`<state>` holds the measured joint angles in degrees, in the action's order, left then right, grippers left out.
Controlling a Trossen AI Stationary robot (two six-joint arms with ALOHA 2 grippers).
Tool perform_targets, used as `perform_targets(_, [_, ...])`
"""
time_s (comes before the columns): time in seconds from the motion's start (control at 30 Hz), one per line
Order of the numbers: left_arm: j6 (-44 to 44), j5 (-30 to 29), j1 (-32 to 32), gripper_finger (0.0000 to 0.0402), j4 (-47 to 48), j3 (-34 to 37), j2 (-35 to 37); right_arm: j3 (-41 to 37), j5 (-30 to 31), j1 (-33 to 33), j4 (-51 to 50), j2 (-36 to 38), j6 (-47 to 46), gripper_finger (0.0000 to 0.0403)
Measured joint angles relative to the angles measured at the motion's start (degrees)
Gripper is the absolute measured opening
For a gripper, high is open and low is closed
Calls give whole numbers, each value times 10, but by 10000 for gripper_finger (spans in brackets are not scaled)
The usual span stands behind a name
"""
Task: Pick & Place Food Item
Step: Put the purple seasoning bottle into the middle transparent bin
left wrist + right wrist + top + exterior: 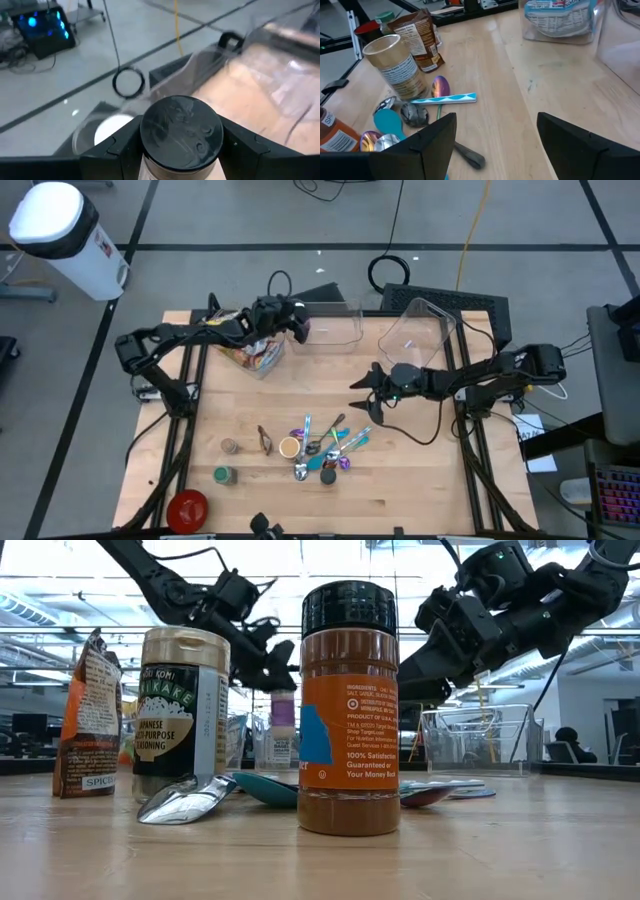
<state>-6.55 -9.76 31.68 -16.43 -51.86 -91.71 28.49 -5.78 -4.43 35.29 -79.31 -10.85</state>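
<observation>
My left gripper point(296, 326) is at the far side of the table, over the left end of a clear bin point(335, 328), and is shut on a small bottle with a dark round cap point(181, 131). In the low view the bottle point(283, 735) stands upright below the gripper and shows a purple-and-white label. My right gripper point(362, 388) hovers open and empty right of the table's middle. In its wrist view point(495, 135) it is above bare wood near the spoons point(442, 99). My left gripper pinches the bottle between its two fingers point(117, 150), one on each side just under the cap point(150, 169). The fingers come from above, slanting down. The bottle is upright with its cap toward the wrist. I cannot tell whether its base rests on anything.
A second clear bin point(420, 330) stands flat at the far right. A clear tub with a food bag point(255, 355) stands under my left arm. Spoons point(330, 445), a furikake jar point(180, 715), an orange spice jar point(348, 710) and a brown packet point(90, 720) crowd the near middle, and a red object point(187, 508) is at the near left corner.
</observation>
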Motion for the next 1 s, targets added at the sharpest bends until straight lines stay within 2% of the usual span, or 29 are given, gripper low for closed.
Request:
perform_targets(0.3, [-3,-43,-3,208,-7,0,-53,0,0,0,-4,0,0,267])
perform_targets(0.63, [-40,-43,-4,208,9,0,-54,0,0,0,-3,0,0,267])
perform_targets(1.0, [-37,-54,-7,208,14,0,-63,0,0,0,-2,0,0,267])
